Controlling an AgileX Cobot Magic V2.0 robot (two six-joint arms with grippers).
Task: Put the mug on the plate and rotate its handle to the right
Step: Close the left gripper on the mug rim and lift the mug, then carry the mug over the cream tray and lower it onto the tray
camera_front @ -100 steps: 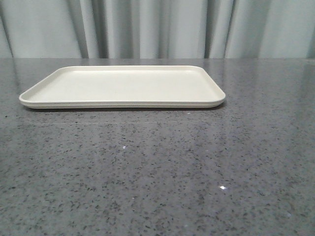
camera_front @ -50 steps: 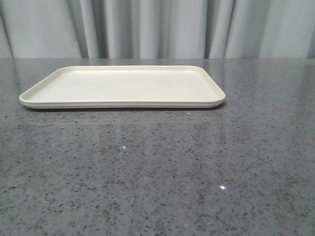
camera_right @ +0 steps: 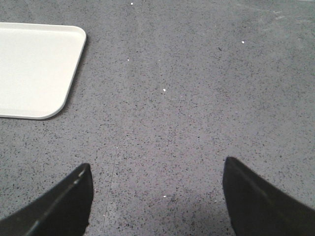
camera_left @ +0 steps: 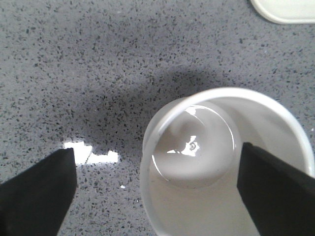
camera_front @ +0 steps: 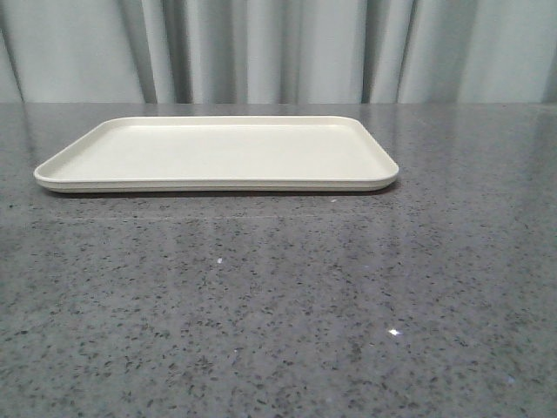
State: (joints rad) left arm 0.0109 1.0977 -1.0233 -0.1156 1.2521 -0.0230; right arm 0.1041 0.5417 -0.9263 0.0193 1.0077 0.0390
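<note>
Nothing has shifted in the front view over the last second, the plate (camera_front: 218, 155) lying bare, so the task is barely begun: the left claw (camera_left: 157, 189) hangs spread above the mug (camera_left: 224, 162), right claw (camera_right: 157, 196) likewise released.

white mug (camera_left: 221, 162) upright, cream plate (camera_front: 218, 155) bare

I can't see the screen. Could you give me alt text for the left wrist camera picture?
Looking straight down into an empty white mug standing on a speckled grey table, with the left gripper open, its two black fingers either side of the rim. A corner of the cream plate shows at the picture's edge.
</note>
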